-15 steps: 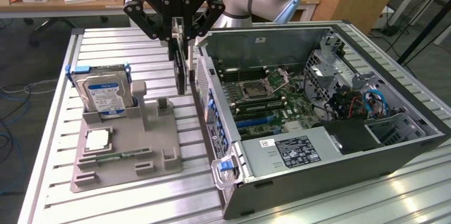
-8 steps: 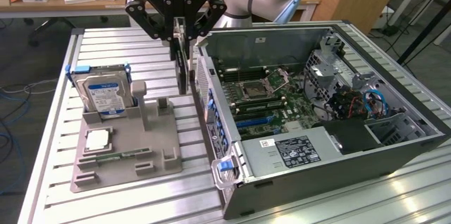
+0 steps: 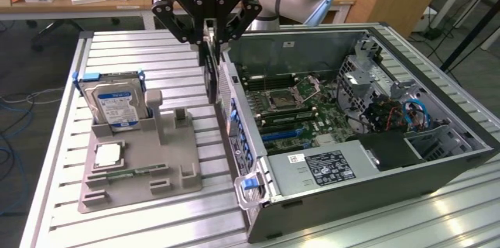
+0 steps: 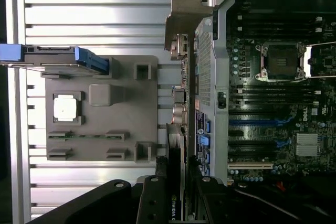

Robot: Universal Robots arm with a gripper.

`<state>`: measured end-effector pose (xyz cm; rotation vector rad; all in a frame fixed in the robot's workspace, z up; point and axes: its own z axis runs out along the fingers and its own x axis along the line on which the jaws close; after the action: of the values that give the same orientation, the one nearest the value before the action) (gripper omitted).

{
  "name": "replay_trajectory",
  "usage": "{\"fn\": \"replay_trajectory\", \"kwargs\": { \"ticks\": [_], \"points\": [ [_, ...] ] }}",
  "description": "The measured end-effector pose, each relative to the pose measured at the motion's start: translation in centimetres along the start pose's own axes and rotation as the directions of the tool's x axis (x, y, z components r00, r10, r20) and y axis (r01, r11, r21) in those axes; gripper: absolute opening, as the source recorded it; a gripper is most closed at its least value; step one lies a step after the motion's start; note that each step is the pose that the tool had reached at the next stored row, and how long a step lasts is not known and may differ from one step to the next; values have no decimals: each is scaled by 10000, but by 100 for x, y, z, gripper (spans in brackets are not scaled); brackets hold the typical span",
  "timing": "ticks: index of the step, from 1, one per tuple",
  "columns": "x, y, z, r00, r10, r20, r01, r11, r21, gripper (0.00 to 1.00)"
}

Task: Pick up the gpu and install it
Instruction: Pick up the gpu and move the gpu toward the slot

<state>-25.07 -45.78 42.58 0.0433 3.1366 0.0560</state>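
Ten items, largest first.

1. Slotted alu table [image 3: 140, 49]: carrying everything below.
2. PC case [image 3: 437, 166]: lying on its side w/ side panel off, interior facing up, on the exterior view's right.
3. Mobo [image 3: 312, 113]: sitting in the case, CPU socket open, blue slots showing.
4. PSU [image 3: 328, 166]: sitting in the case at its near end, label up.
5. Grey fixture tray [image 3: 133, 172]: lying flat on the table, on the exterior view's left, just beside the case.
6. Hard drive [image 3: 116, 104]: standing on edge in the tray's far slot, blue carrier around it.
7. Gripper [image 3: 209, 34]: hanging above the gap between tray and case, fingers [image 4: 152, 198] clamping narrow on the gpu's upper edge.
8. gpu [image 3: 211, 78]: hanging vertical below the gripper, off the tray, just beside the case wall on the tray side, not in any mobo slot.
9. CPU chip [image 3: 108, 155]: lying flat in its tray pocket.
10. Memory stick [image 3: 137, 172]: lying in the tray near the chip.
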Motion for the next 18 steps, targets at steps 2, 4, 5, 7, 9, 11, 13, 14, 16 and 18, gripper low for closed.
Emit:
{"fn": "replay_trajectory", "kwargs": {
  "ticks": [2,4,5,7,9,11,13,14,16,18],
  "points": [
    [-35,1,0,10000,0,0,0,10000,0,26],
    [-61,2,1,10000,-2,1,2,10000,-1,26],
    [-70,2,1,10000,-2,1,2,10000,0,26],
    [-90,2,1,10000,-2,1,2,10000,-1,26],
    [-107,3,1,10000,-1,0,1,10000,-1,26],
    [-132,4,2,10000,-2,1,2,10000,-1,26],
    [-150,4,2,10000,-1,0,1,10000,0,26],
    [-158,4,2,10000,-1,0,1,10000,-1,26],
    [-174,5,2,10000,-1,1,1,10000,-1,26],
    [-196,5,2,10000,-2,1,2,10000,-1,26]
  ]
}}
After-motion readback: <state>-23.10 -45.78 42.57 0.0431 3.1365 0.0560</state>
